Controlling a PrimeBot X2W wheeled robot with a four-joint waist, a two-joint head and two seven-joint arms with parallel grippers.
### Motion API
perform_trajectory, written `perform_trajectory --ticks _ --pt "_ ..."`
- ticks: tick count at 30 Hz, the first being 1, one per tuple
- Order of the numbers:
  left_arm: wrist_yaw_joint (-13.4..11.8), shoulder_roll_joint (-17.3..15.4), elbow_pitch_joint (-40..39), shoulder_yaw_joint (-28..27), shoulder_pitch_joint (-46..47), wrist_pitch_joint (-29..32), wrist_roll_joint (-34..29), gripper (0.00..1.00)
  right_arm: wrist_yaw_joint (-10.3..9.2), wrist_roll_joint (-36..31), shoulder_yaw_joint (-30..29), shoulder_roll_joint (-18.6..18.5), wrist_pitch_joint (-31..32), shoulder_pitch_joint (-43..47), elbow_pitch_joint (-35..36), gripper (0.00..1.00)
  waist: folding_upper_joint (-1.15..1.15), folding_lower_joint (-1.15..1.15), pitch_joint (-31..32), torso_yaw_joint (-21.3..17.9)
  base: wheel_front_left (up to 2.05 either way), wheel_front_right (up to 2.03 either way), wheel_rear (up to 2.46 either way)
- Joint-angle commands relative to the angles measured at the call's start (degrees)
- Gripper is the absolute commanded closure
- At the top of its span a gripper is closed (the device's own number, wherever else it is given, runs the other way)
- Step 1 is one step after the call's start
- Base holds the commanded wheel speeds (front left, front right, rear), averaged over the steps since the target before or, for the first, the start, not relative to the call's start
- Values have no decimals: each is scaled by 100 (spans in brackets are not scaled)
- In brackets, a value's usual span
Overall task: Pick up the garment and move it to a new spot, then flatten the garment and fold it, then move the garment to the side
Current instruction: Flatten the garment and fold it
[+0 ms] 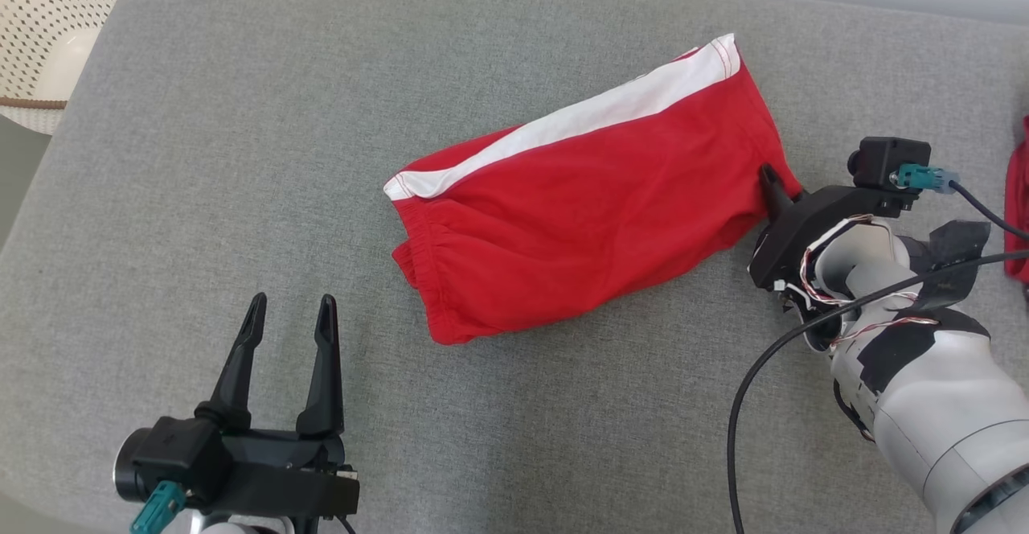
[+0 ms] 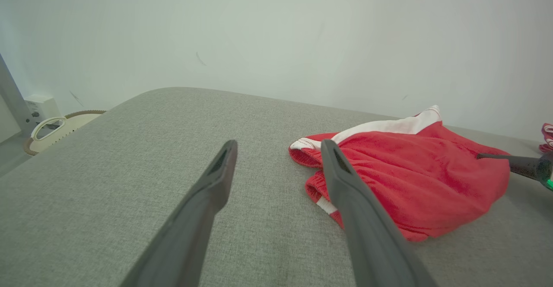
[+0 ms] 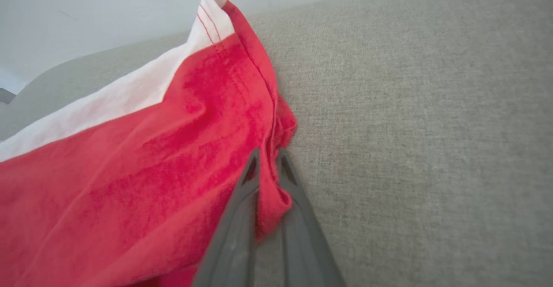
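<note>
Grey cushion (image 1: 241, 156) bears a red garment (image 1: 587, 220) (white stripe); right gripper (image 3: 268, 159) clamps its hem, left gripper (image 1: 291, 309) gapes apart.

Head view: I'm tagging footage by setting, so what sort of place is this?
Likely an indoor garment-folding station: a grey fabric surface, red shorts lying on it, a white perforated basket beside it.

A red cloth (image 1: 1018, 220) at the head view's right edge is being cut off, leaving too little to tell what it is. A white basket (image 1: 44, 35) is running off the top left corner. The shorts (image 1: 595, 212) are hiding one finger of the right gripper (image 1: 770, 182). In the right wrist view the shorts are spilling past the left and bottom edges; in the left wrist view a finger of the left gripper (image 2: 278, 145) is covering part of their waistband.
</note>
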State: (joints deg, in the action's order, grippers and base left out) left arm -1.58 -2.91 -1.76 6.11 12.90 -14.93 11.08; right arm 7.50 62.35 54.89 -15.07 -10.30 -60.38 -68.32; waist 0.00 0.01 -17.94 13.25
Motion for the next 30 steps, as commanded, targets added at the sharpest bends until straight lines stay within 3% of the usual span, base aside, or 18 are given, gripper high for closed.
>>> perform_trajectory --ticks 1,15,30 --pt "-11 -4 38 -7 23 -26 18 0 -2 -1 44 -5 -62 55 45 100 0 -1 31 -21 0 0 0" --pt "136 -5 222 -140 -453 -26 -214 0 -2 246 224 -190 -447 1168 1071 100 0 -1 882 -380 0 0 0" --pt "262 -4 222 -178 -982 -25 -297 0 -2 322 -483 -397 -489 2632 2349 100 0 -1 1456 -665 0 0 0"
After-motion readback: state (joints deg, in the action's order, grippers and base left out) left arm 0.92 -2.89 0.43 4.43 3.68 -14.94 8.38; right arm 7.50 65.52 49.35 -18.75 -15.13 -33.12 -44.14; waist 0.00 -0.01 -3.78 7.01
